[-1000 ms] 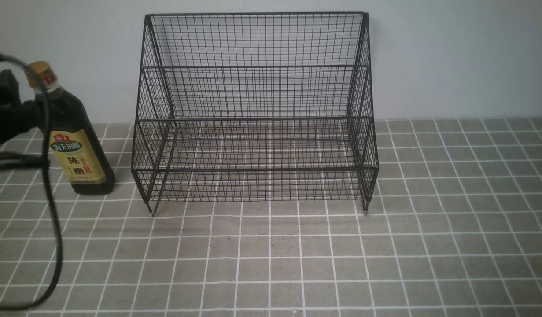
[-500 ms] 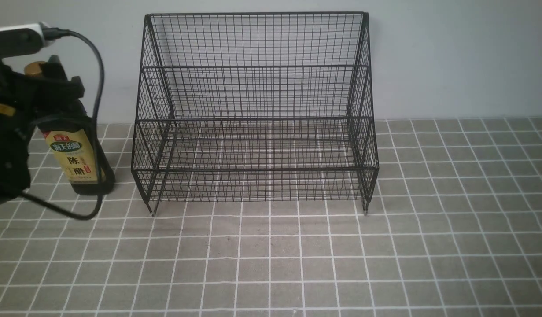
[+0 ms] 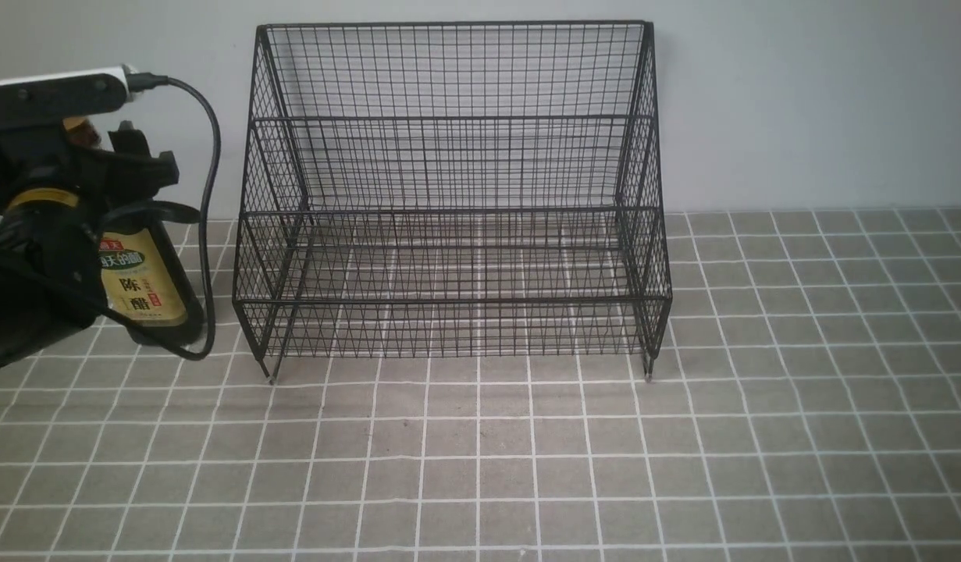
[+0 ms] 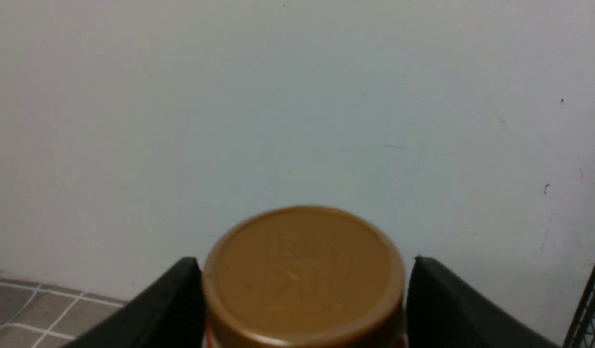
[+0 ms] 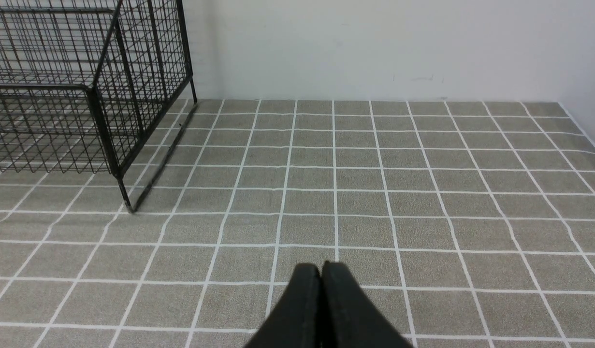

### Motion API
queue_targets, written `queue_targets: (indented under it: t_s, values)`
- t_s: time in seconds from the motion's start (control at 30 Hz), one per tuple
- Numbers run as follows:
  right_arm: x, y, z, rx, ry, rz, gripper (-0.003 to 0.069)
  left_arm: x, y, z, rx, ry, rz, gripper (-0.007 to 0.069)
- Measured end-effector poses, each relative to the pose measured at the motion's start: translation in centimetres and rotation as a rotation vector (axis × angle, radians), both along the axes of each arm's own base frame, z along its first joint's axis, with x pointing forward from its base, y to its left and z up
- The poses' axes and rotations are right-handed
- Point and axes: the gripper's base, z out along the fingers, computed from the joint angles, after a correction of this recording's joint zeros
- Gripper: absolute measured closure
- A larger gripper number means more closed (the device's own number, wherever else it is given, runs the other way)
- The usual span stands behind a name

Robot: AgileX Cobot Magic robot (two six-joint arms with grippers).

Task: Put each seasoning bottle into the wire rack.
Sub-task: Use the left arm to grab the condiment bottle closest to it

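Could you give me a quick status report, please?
Left gripper jaws straddle seasoning bottle cap, grip unclear; right gripper shut. Bottle upright beside wire rack, outside it. Cable hangs between.

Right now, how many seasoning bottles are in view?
1. The seasoning bottle stands on the tiles left of the wire rack, outside it, the left gripper flanking its cap. Both rack tiers hold none. The left arm may hide more behind it.
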Motion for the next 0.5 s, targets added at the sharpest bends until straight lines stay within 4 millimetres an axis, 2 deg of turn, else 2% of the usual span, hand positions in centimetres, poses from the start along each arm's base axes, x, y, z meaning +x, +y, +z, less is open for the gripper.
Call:
queue_targets:
  t_s: [0.07, 0.1, 0.3, 0.4, 0.5]
  values:
    - [0.0, 0.0, 0.0, 0.000, 0.000, 0.000, 0.0673, 0.0, 0.0, 0.0, 0.009, -0.003, 0.001, 0.0268]
    - [0.0, 0.0, 0.0, 0.000, 0.000, 0.000, 0.0673, 0.0, 0.0, 0.1, 0.010, -0.005, 0.003, 0.0293]
    - [0.0, 0.0, 0.0, 0.000, 0.000, 0.000, 0.0673, -0.2, 0.2, 0.7, 0.093, 0.024, 0.003, 0.0286]
    - [0.0, 0.0, 0.0, 0.000, 0.000, 0.000, 0.0673, -0.9, 0.4, 1.6, 0.145, 0.056, 0.003, 0.0317]
    - [0.0, 0.0, 0.0, 0.000, 0.000, 0.000, 0.0673, -2.4, 0.6, 4.5, 0.167, 0.047, -0.001, 0.0321]
